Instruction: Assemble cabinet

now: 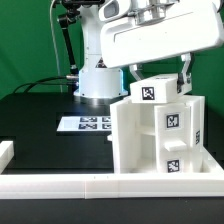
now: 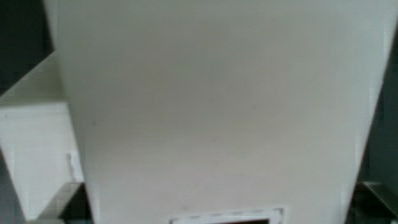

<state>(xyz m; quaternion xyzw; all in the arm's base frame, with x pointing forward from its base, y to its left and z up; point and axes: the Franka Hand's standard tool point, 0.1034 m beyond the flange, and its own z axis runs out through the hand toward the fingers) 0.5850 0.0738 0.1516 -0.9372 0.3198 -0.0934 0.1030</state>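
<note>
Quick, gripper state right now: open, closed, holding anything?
Gripper: closed on a white panel at the top of the cabinet; the wrist view shows mostly white surface.

Cabinet (image 1: pixel 158 135) beside rail (image 1: pixel 60 181); open table (image 1: pixel 40 125) beyond

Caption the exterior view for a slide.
Panda end effector lowered onto the white cabinet by the marker board.

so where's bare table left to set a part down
Bare black tabletop lies on the exterior view's left, bordered by the flat white marker board, the white rail in front and the robot base behind. The right is crowded: the white blocky plastic cabinet sits under the gripper.
</note>
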